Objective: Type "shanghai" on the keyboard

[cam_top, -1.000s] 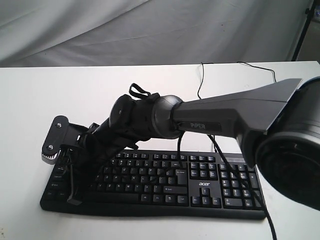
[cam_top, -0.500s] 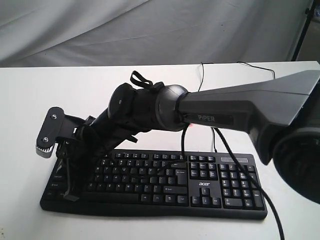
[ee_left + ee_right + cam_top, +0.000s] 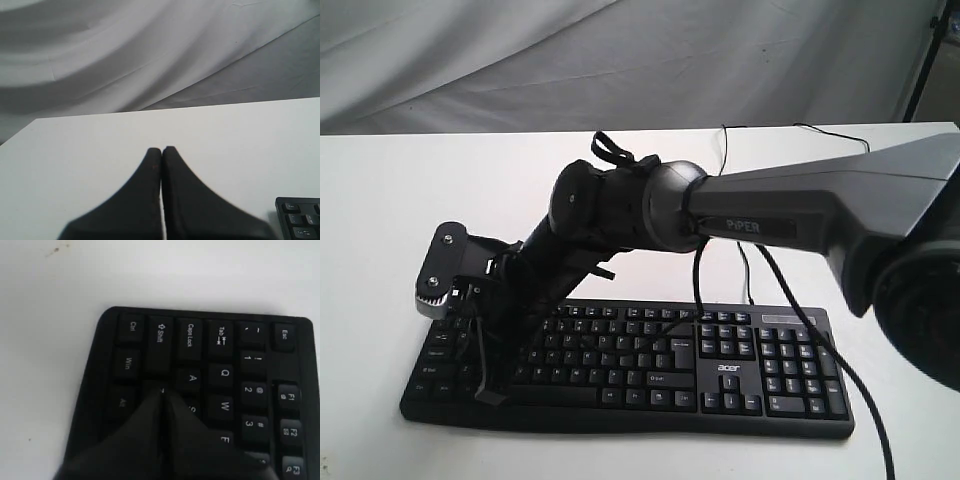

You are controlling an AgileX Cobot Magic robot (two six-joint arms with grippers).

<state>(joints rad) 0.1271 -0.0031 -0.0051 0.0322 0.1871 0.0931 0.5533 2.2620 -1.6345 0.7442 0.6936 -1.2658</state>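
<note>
Your right pincer point(image 3: 490, 397), clenched on nothing, has shifted a little sideways at the keyboard's left end. Its tip now sits over the Z key, beside the half-covered S key point(image 3: 191, 410) of the black acer keyboard point(image 3: 720, 372), which lies beneath it on the white surface point(image 3: 380, 220), so it is probably lining up the first letter. Its own fingers hide the key under the tip, so you cannot tell whether anything is pressed, and the forearm point(image 3: 800, 215) covers letter rows beyond. Your left pincer point(image 3: 161, 150), also clenched, hangs over the surface beside a cut-off keyboard corner.
</note>
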